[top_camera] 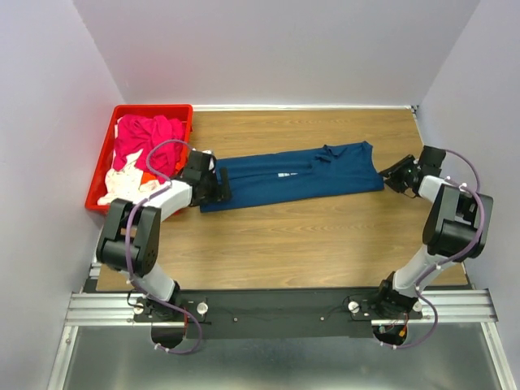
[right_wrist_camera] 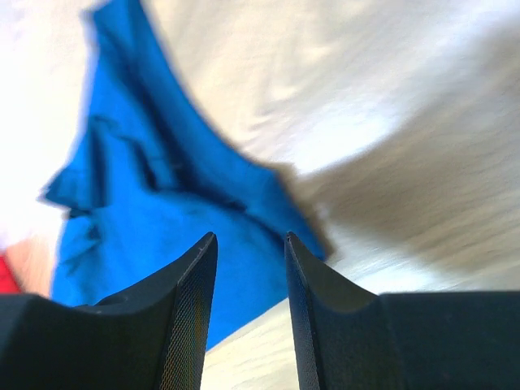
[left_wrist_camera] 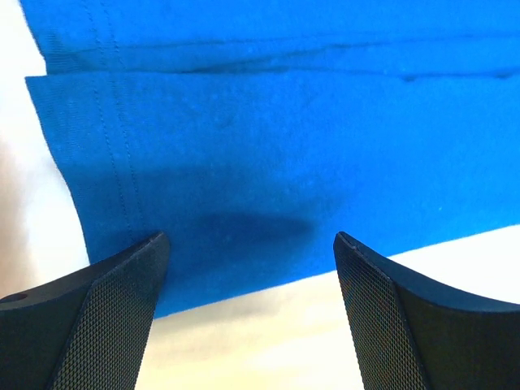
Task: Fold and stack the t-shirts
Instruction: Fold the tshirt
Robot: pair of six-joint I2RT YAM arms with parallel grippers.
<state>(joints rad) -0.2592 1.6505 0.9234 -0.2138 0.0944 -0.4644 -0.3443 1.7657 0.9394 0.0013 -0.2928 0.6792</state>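
A navy t-shirt (top_camera: 292, 175) lies on the bench (top_camera: 309, 236), folded lengthwise into a long narrow band that runs from left to right across the middle of the wood. A small white print shows near the middle of the band.

The left fingers (top_camera: 221, 188) sit at the band's left end, low over the hem. In the left wrist view they (left_wrist_camera: 106, 309) are spread wide, with the layered blue cloth (left_wrist_camera: 284, 146) lying flat under and beyond the tips; nothing is gripped between them.

The right fingers (top_camera: 398, 173) are just beside the band's right end, where the collar and sleeves bunch. In the right wrist view they (right_wrist_camera: 183, 309) stand with only a narrow gap, and that gap is empty; the rumpled end of the shirt (right_wrist_camera: 138, 203) lies just beyond the tips.

At the far left, a red crate (top_camera: 154, 110) holds a crumpled pink t-shirt (top_camera: 146, 138) and some white cloth (top_camera: 122, 183) spilling toward its near rim.
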